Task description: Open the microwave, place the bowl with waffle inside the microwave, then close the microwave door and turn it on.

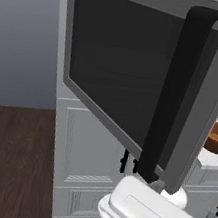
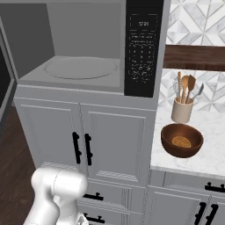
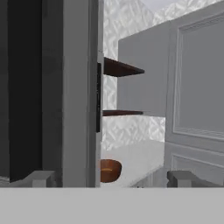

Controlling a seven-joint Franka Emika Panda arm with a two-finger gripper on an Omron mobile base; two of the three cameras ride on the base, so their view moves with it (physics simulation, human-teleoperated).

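The microwave (image 2: 88, 52) stands open, its grey cavity and round turntable (image 2: 81, 68) bare, with the black keypad strip (image 2: 143, 48) on its right. The microwave door (image 1: 123, 68) is swung wide toward me, its dark window and long black handle (image 1: 177, 92) facing the left base camera. To the right, on the marble counter, the reddish-brown bowl (image 2: 181, 139) holds the tan waffle (image 2: 181, 141). The bowl (image 3: 109, 169) also shows low in the hand view, past the door's edge (image 3: 74, 87). My gripper (image 3: 111, 178) is open with nothing between its fingers.
A cream holder with wooden utensils (image 2: 182, 110) stands just behind the bowl. A dark wooden shelf (image 2: 193, 57) runs above the counter. Grey cabinet doors with black handles (image 2: 81, 147) lie below the microwave. Dark wood floor (image 1: 10, 164) spreads to the left.
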